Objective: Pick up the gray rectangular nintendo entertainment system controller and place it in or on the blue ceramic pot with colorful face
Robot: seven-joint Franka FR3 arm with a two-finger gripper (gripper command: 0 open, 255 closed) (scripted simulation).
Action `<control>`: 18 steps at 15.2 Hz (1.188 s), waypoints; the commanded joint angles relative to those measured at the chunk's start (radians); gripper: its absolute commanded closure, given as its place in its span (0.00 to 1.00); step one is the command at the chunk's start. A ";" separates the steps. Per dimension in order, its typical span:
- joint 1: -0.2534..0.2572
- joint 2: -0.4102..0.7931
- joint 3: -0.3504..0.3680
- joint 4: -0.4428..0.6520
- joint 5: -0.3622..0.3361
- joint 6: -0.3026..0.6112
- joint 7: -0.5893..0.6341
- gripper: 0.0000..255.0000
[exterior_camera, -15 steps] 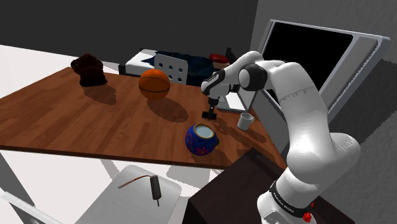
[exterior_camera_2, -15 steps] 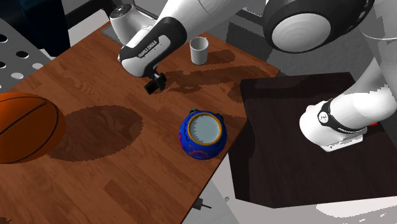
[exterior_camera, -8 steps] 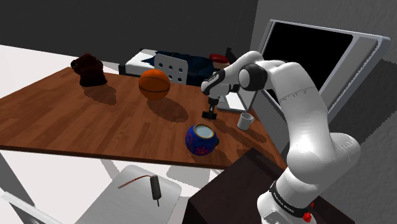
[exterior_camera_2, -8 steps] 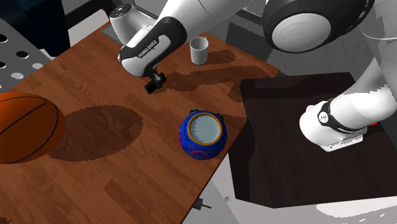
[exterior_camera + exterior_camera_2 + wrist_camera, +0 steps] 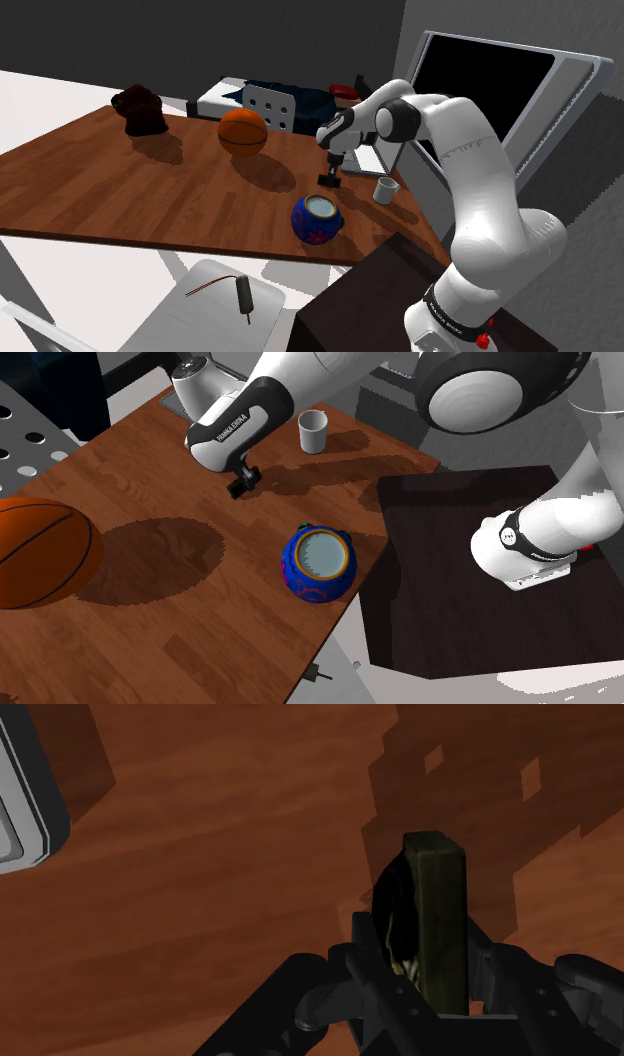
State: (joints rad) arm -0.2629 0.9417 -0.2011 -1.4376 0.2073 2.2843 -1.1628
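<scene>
Gripper [image 5: 428,966] fingers are closed on the controller [image 5: 435,916], one black finger pressed to each of its broad sides. In the wrist view it stands on end between them as a narrow slab, dark olive on its front edge and nearly black on the side turned toward the shadow. Its far end sticks out past the fingertips, over the wood and its own blocky shadow.

In the shoulder view the gripper [image 5: 329,180] points straight down, low over the brown wooden table [image 5: 120,190]. I cannot tell whether the clasped piece touches the surface. In the second exterior view the gripper [image 5: 243,480] hangs from the white wrist, with a dark shadow on the wood just beside it.

The blue pot [image 5: 317,219] sits upright near the table edge closest to the stand, apart from the gripper, with its pale open mouth facing up. The second exterior view shows the blue pot [image 5: 318,564] with an orange ring round its mouth and reddish markings on its side.

A small pale cup [image 5: 385,189] stands upright to the shoulder view's right of the gripper; in the second exterior view the cup [image 5: 313,431] is near the table's far corner. An orange basketball [image 5: 243,132] rests farther along the table, and a dark reddish-brown lump [image 5: 140,110] sits near the far end. The white arm [image 5: 470,190] rises from the dark stand [image 5: 370,300].
</scene>
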 commanded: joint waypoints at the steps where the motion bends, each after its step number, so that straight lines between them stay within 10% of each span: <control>1: 0.002 -0.015 -0.002 -0.007 -0.002 -0.009 0.001 1.00; 18: 0.020 -0.175 -0.028 -0.042 -0.028 -0.134 0.011 1.00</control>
State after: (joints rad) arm -0.2445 0.7775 -0.2270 -1.4761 0.1816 2.1578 -1.1527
